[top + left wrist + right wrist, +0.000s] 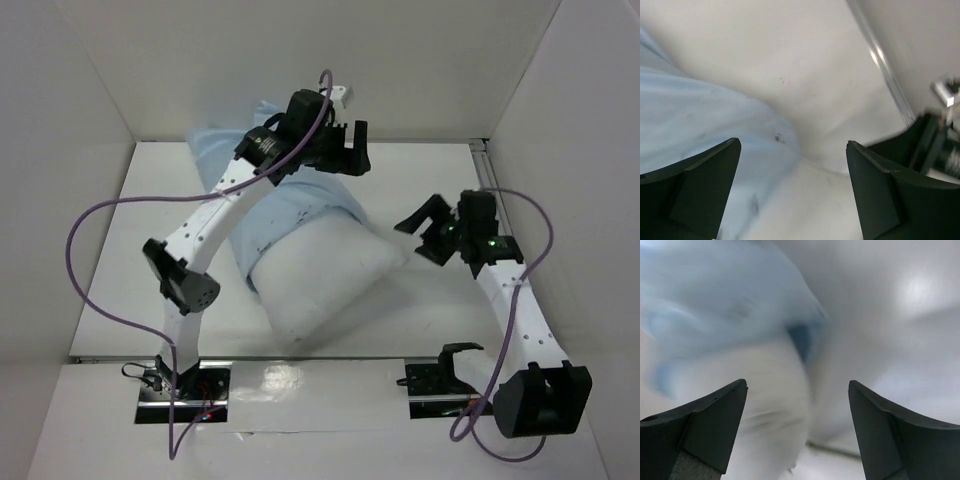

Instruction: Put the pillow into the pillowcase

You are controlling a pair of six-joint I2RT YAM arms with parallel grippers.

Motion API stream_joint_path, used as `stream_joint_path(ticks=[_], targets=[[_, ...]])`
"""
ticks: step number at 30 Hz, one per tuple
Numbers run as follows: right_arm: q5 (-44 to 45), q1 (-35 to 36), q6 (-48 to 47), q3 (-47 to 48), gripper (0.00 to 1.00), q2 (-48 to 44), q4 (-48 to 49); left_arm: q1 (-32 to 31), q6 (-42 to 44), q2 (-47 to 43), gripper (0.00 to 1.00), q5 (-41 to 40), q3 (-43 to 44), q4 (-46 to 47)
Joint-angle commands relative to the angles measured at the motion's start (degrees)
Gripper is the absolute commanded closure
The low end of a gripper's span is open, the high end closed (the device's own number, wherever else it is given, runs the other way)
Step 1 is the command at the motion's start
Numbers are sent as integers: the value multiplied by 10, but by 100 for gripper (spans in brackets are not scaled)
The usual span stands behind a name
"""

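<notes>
The white pillow (pixel 330 280) lies in the middle of the table, its far end covered by the light blue pillowcase (pixel 300 205) and its near end bare. My left gripper (pixel 360 148) hangs open above the case's far right part, with nothing between its fingers. In the left wrist view the left gripper (pixel 792 144) is over the blue pillowcase (pixel 700 115) edge and the white pillow (pixel 805 200). My right gripper (pixel 415 240) stands open just right of the pillow, apart from it. In the blurred right wrist view the right gripper (pixel 797 383) frames the pillowcase (pixel 725 305) and the pillow (pixel 765 405).
White walls enclose the table on the left, back and right. A metal rail (pixel 485 170) runs along the right wall. Purple cables (pixel 100 290) loop off both arms. The arm bases (pixel 180 385) sit at the near edge.
</notes>
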Motion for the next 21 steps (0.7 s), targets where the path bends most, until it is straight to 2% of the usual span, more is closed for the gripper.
stream_joint_path(ticks=[1,2,3,5,8,9,13,14,17,21], targets=[[44,-73,-46,85,10,5,41,-22,46,-163,0,-60,-25,59],[35,-90,-65,105,9,5,41,-22,59,-181,6,-70,-70,59],[35,-126,-76,120,9,5,20,-28,59,-195,10,-82,-91,54],[35,-155,-111,149,7,0,-2,-33,72,-228,17,-124,-157,35],[-37,-171,-165,150,7,-30,-14,-33,91,-259,20,-156,-257,30],[-78,-158,-174,150,7,-39,-14,-40,101,-266,20,-168,-281,30],[-44,-66,-176,122,7,-103,-73,-48,129,-292,8,-247,-379,30],[-38,-49,-159,115,7,-117,-80,-48,137,-298,8,-255,-422,30],[-33,1,-112,74,7,-159,-94,-48,159,-309,8,-274,-474,45],[-74,18,-88,6,7,-195,-92,-29,174,-309,8,-274,-507,77]])
